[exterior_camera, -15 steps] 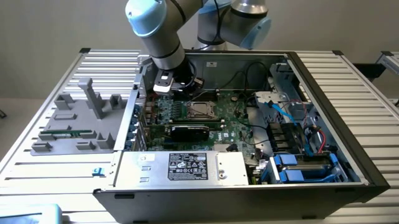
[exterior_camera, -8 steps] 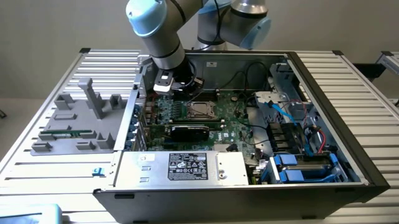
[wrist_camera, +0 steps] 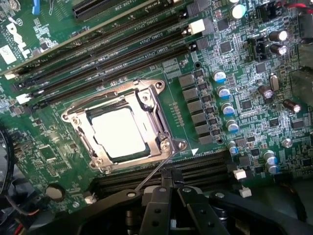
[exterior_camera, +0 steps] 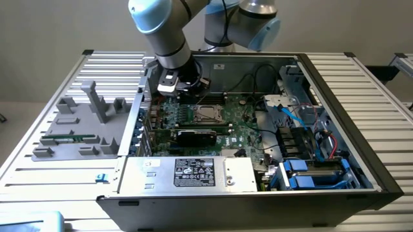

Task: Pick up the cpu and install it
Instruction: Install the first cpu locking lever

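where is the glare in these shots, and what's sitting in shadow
Wrist view: glare washes the cpu top to near white, hiding any markings; the gripper is a dark, shaded mass. Exterior view: even light, no strong glare inside the computer case.

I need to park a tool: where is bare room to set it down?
Bare table slats lie on the exterior view's right of the case and beyond the grey fixture. Inside the case it is crowded: gripper near the cpu, graphics card, cables.
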`<state>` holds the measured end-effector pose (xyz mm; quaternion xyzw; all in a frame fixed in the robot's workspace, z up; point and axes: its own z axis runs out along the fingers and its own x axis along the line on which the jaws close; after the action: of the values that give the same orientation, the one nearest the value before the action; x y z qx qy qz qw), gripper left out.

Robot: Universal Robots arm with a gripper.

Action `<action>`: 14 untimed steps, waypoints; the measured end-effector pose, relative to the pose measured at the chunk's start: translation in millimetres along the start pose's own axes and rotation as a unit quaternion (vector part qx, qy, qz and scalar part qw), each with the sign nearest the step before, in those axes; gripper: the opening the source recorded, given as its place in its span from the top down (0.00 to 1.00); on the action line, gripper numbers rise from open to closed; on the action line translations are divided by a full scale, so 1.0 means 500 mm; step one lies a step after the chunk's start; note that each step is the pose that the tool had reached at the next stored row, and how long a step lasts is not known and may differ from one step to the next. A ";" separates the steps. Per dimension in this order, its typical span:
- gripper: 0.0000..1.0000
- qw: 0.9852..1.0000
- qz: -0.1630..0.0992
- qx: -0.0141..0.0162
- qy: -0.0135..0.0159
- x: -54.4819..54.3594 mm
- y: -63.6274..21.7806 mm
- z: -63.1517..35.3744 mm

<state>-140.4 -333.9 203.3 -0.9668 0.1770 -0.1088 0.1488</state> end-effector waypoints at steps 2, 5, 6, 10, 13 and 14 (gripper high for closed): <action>0.89 1.000 0.000 0.000 0.000 -0.001 0.001 0.000; 0.89 1.000 0.000 -0.003 0.001 -0.002 0.002 0.004; 0.89 1.000 0.000 -0.004 0.002 -0.003 0.003 0.006; 0.89 1.000 -0.001 -0.008 0.003 -0.003 0.004 0.010; 0.89 1.000 -0.001 -0.010 0.004 -0.001 0.003 0.011; 0.89 1.000 -0.001 -0.011 0.004 0.000 0.002 0.012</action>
<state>-139.2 -333.6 197.4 -0.9682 0.1777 -0.1110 0.1369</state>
